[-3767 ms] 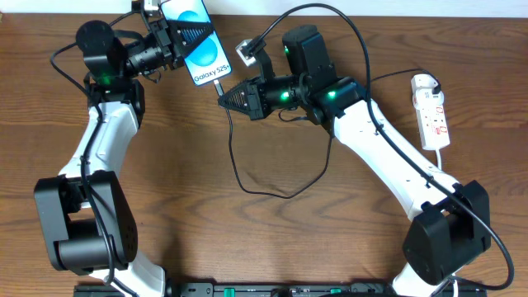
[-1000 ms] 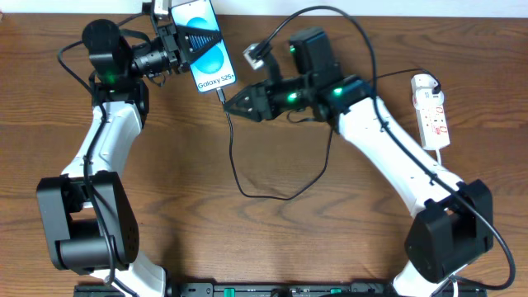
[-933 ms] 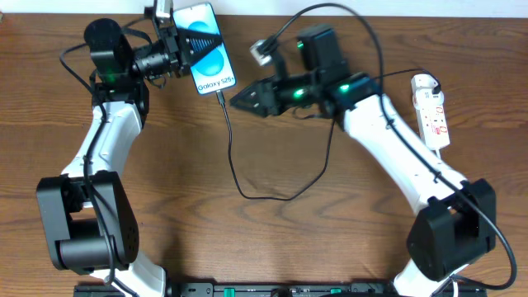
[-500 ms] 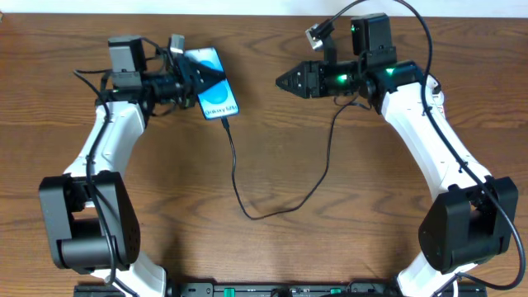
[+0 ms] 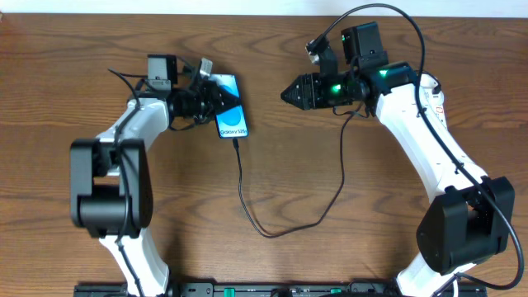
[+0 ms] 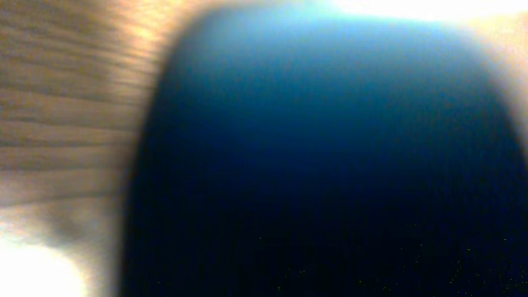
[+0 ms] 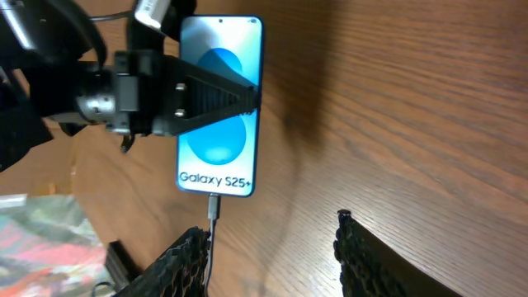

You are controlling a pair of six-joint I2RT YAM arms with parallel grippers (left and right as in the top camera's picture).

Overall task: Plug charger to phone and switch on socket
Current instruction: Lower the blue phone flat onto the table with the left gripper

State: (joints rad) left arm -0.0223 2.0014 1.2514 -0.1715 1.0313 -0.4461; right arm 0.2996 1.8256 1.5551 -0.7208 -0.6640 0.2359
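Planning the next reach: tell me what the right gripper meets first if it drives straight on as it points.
The right gripper would likely meet the phone first, near where the left gripper clamps it. Height is unclear, so it might pass above.

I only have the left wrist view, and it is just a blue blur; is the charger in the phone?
Observer: Yes. The right wrist view shows the charger seated in the bottom edge of the phone.
Operator: Is the left gripper holding the phone?
Observer: It appears so; the left gripper reaches across the screen.
Operator: And the right gripper?
Observer: The right gripper is open, empty and apart from the phone.
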